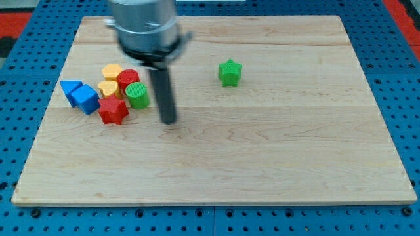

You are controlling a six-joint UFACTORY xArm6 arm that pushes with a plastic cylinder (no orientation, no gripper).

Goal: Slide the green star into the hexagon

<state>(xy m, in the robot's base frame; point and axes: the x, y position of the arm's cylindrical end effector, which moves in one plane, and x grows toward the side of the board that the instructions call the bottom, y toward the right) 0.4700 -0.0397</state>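
**Dark rod down beside the cluster, green star off on its own**

Dark and straight, the rod comes down from the grey arm housing (143, 26) at the view's top, and my tip (168, 122) rests on the pale wooden desk (275, 151). This arm carries no jaws at all, only the rod, so nothing is pinched or held.

Just to the view's left of the tip sits a tight cluster of blocks. Nearest is the green cylinder (137, 95), close beside the rod but not visibly touching it. Above it is a red cylinder (128, 78). A red star (113, 111) lies at the cluster's lower edge. Two yellow blocks sit behind these: the upper one, which looks like the yellow hexagon (111, 71), and a yellow block (107, 88) below it whose shape I cannot make out. Furthest to the view's left are a blue triangle (69, 87) and a blue cube (85, 98), pressed together.

The green star (230, 72) stands alone, well apart to the view's right of the rod and slightly higher in the view. Between it and the hexagon stand the rod itself and the red cylinder.
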